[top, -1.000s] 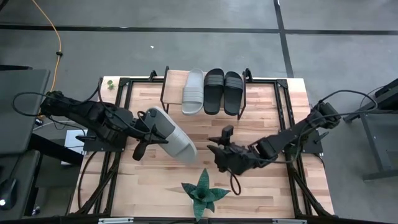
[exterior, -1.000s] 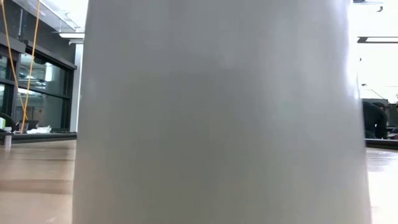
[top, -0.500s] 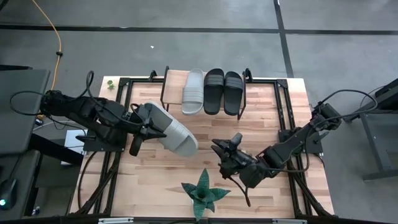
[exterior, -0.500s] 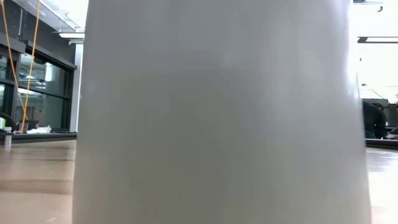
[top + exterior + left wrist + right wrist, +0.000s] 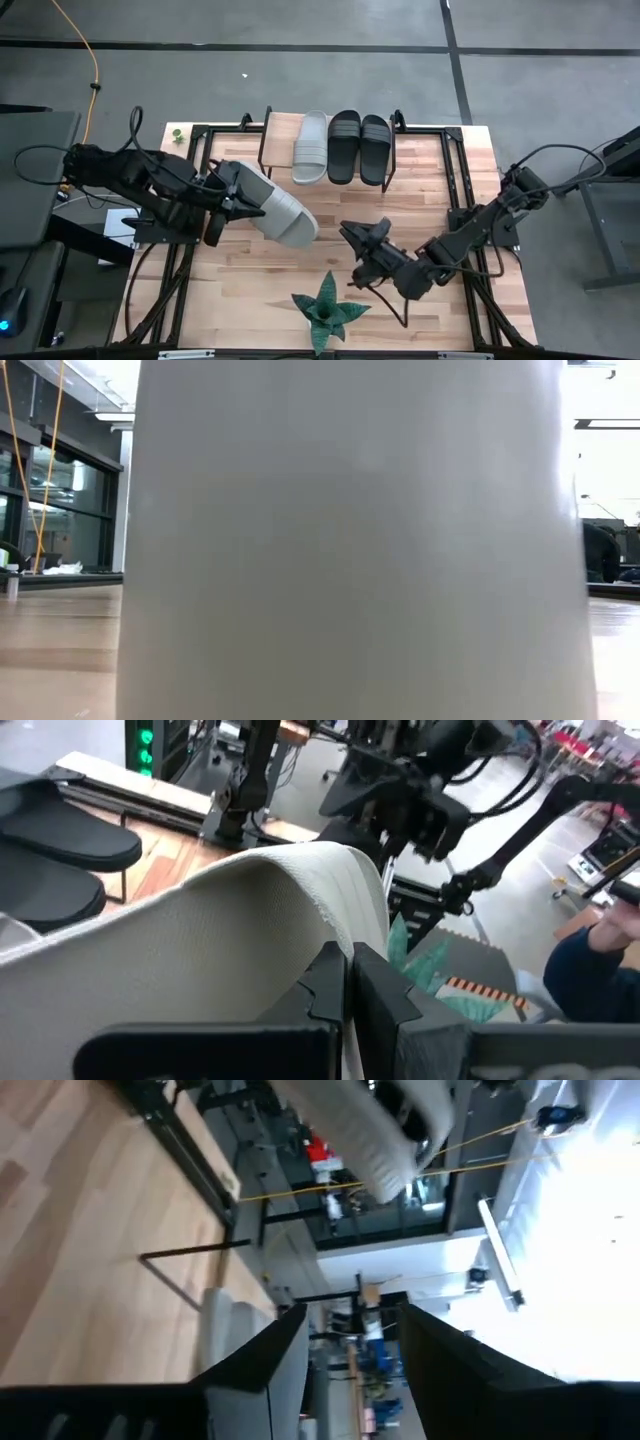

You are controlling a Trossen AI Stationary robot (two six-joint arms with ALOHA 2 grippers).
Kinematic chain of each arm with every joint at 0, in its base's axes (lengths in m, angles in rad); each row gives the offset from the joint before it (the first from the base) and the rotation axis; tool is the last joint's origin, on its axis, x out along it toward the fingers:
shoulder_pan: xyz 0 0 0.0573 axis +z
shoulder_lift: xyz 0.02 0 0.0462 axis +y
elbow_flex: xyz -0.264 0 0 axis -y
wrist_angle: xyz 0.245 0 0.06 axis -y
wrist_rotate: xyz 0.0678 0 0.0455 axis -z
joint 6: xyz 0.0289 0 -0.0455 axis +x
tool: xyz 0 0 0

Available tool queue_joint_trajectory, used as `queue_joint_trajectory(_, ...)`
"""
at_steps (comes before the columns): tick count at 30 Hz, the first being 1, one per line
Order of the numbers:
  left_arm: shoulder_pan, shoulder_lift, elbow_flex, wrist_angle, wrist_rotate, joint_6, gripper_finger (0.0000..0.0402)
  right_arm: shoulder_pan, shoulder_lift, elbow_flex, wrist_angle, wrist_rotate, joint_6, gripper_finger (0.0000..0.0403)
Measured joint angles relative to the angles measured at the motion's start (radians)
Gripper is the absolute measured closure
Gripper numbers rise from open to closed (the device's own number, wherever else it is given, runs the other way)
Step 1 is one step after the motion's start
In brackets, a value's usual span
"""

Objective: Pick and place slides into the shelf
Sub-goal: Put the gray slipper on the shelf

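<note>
The shelf (image 5: 278,135) stands at the table's far side. On its plank lie one pale grey slide (image 5: 311,147) and two black slides (image 5: 343,145) (image 5: 375,148). A second pale grey slide (image 5: 275,208) hangs over the table's left half with my left gripper (image 5: 240,200) (image 5: 350,985) shut on it. My right gripper (image 5: 366,235) (image 5: 345,1365) stands open over the table's middle, right of that slide, with nothing between its fingers. My left gripper pinches a thin edge of the pale grey slide (image 5: 345,935) between its two fingers, beside the ribbed band, midway along the slide. The fingers come from the table's left, slanting slightly down. The slide is lifted clear and reaches toward the table's middle.
A green spiky plant (image 5: 325,312) stands at the near edge, just left of my right arm. A pale grey thing (image 5: 350,540) right in front of the low camera blocks most of that view. Bare tabletop (image 5: 430,175) lies right of the shelf.
My left gripper has risen with the pale grey slide, rolling a little; the slide has drawn slightly toward the far left and stays clear of the table. My right gripper has rolled about its own line while rising. Neither gripper has opened or shut.
</note>
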Motion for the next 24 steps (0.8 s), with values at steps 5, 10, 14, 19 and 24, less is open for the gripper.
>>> queue_joint_trajectory(5,0.000,0.019,0.051,-0.044,0.000,-0.002,0.0401,0.025,0.011,0.019,0.068,0.004,-0.077,0.0256)
queue_joint_trajectory(10,0.020,0.057,0.098,-0.068,0.008,-0.006,0.0402,0.022,0.053,0.093,0.003,0.009,-0.083,0.0256)
queue_joint_trajectory(14,0.081,0.092,0.123,-0.079,0.079,-0.027,0.0402,0.011,0.104,0.166,-0.078,0.006,-0.095,0.0256)
queue_joint_trajectory(19,0.168,0.122,0.124,-0.103,0.162,-0.030,0.0402,0.013,0.154,0.265,-0.168,0.016,-0.093,0.0256)
queue_joint_trajectory(24,0.223,0.125,0.124,-0.103,0.202,-0.031,0.0401,0.023,0.169,0.328,-0.241,0.008,-0.095,0.0256)
